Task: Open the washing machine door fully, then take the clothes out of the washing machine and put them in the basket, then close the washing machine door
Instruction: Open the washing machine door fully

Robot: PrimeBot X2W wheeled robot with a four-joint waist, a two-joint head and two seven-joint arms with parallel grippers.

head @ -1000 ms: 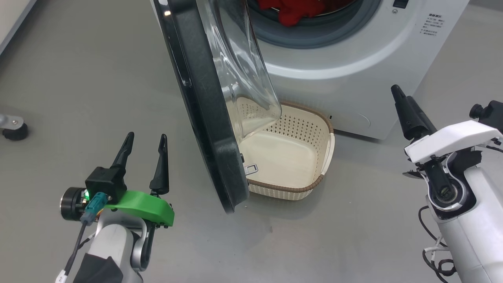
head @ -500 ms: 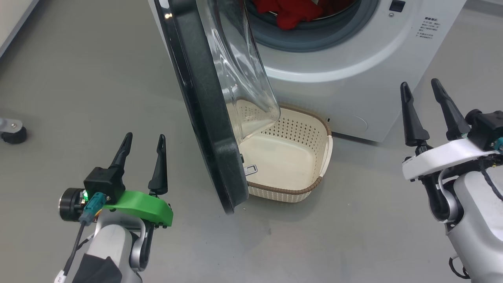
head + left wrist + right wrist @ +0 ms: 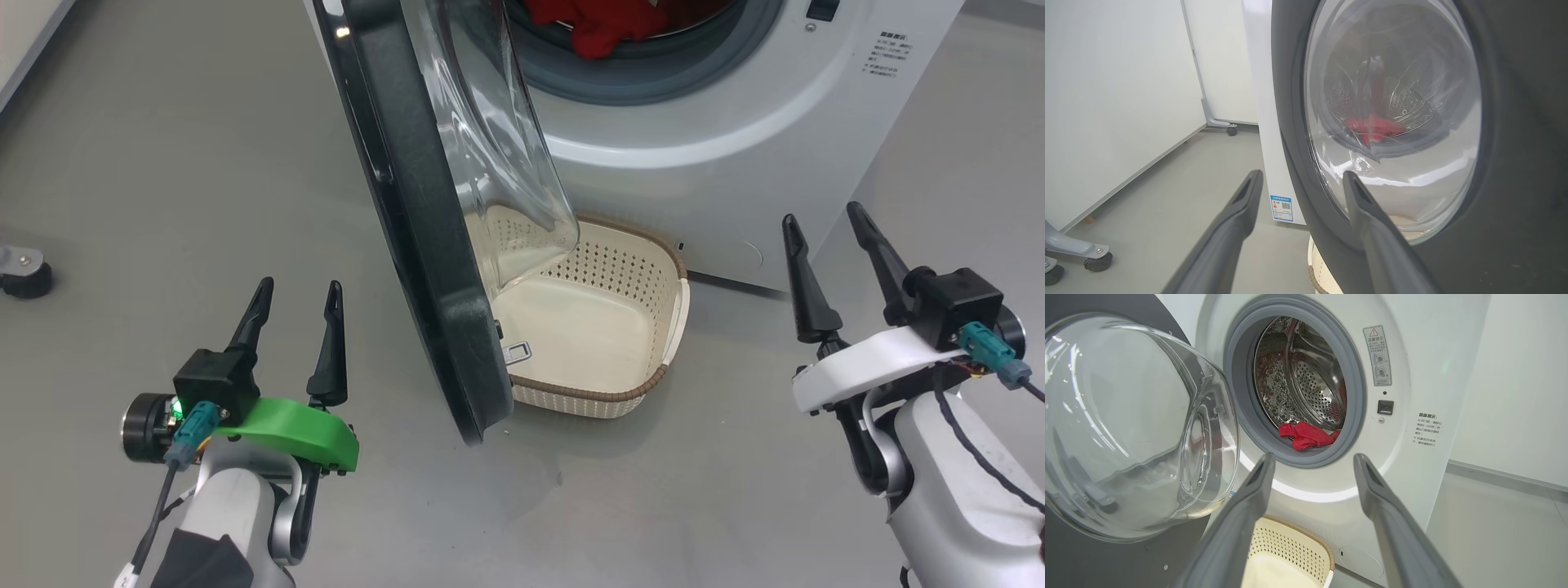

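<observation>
Your right gripper (image 3: 820, 214) has swung round and come lower since a second ago, so both its fingers now point up toward the washing machine (image 3: 694, 163). Your left gripper (image 3: 300, 284) has not stirred. Both stand wide apart and hold nothing.

Watch the door (image 3: 424, 245). I judge it only part open: it juts out from the machine, and its clear glass bowl hangs over the left part of the basket (image 3: 645, 385), which sits on the floor just before the machine. If you reach in now with the right arm, the forearm may knock the glass. Clothes dropped from above could also land on the bowl and slide past the basket. Your left gripper waits on the door's outer side, near its glossy black rim but apart from it. A careless nudge from there would swing the door shut, not wider.

The clothes (image 3: 600, 33) are a crumpled red heap at the drum's front lip, one fold lapping onto the grey ring. They look soft and easy to pinch.
</observation>
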